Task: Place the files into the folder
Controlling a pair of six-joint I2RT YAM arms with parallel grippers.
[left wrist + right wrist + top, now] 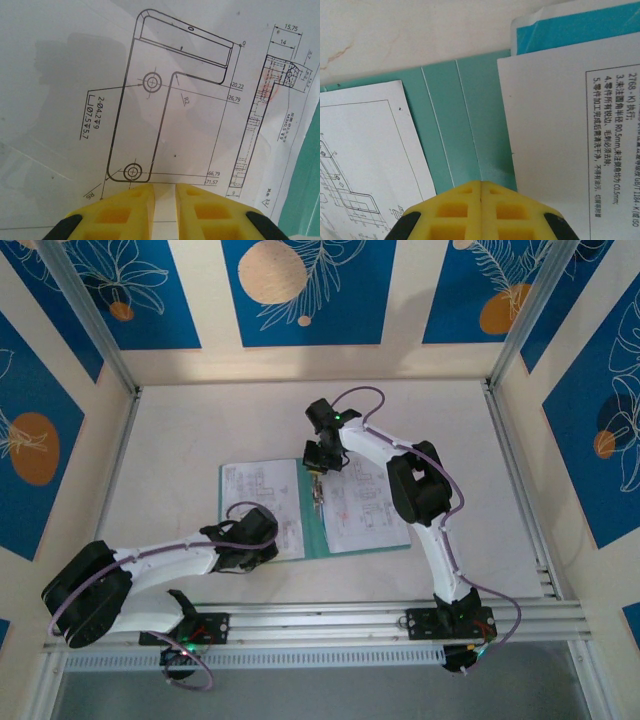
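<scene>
Hovering low over the left-hand file [165, 100], the left end effector [165, 192] has its jaws a sliver apart, nothing visibly held. That sheet lies flat on the left leaf of the open folder [313, 540] on the worktop [200, 440], stretching away ahead. The spine [455, 110] runs near-to-far. Farther on, the right end effector [481, 187], pressed together, sits over the spine, the right-hand file [555, 140] beside it. The left arm is nearer the left-hand file.

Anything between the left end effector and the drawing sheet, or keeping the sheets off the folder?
Nothing visible. The left end effector, jaws slightly apart, is directly over the drawing sheet, nothing between. The teal folder lies open, sheets on both leaves; the shut right end effector is over its spine.
</scene>
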